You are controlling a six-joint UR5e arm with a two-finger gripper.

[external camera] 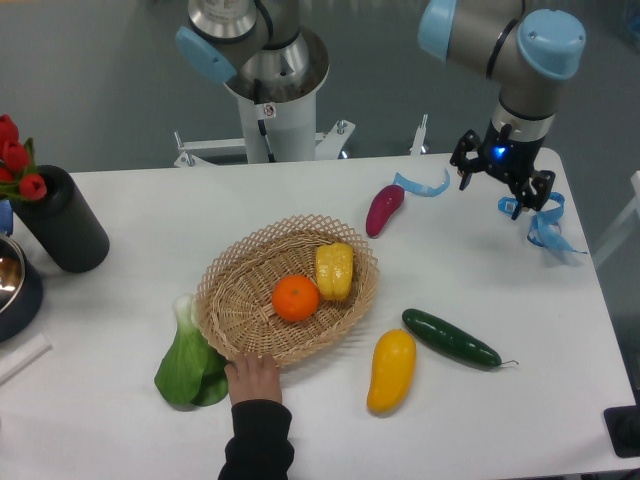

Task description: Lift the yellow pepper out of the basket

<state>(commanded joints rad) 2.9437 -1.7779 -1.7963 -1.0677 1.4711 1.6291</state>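
The yellow pepper (335, 270) lies in the right half of the wicker basket (240, 275), beside a round orange (296, 298). My gripper (503, 183) hangs over the far right of the table, well away from the basket, up and to the right of it. Its fingers point down and stand apart, with nothing between them.
A human hand (254, 380) rests on the basket's front rim. A bok choy (190, 360) lies at the basket's left, a mango-shaped yellow fruit (392, 370) and a cucumber (450, 338) at its right. A purple sweet potato (384, 209) and blue ribbons (545, 228) lie behind. A black vase (60, 220) stands at left.
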